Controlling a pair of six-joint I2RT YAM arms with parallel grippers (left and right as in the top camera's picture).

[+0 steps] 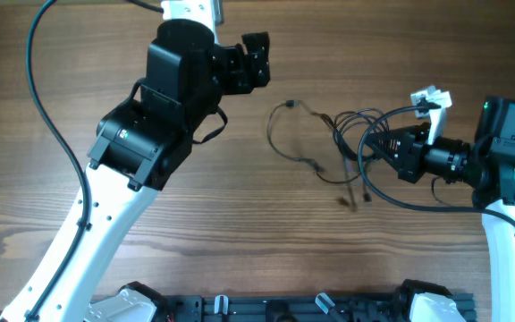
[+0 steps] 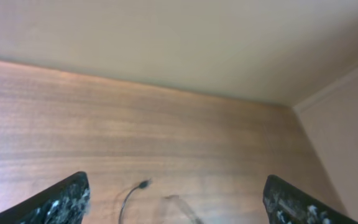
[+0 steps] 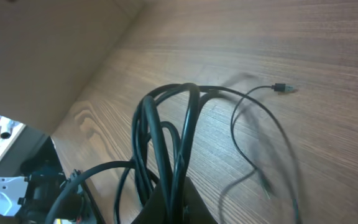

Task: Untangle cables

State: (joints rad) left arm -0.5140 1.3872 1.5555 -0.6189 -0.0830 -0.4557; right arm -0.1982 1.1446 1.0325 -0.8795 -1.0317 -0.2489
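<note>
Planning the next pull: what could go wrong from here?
1. The right end effector is shut on several loops of the wires at once; pulling may tighten the tangle.
2. The left end effector is open, apart from the wires, so nothing anchors them; the whole bundle may just drag.

1. The left gripper hovers to the upper left of the cables, well apart from them, its jaws spread wide.
2. The right gripper lies level at the cables' right edge, pointing left, its jaws pinched tight on their strands.
</note>
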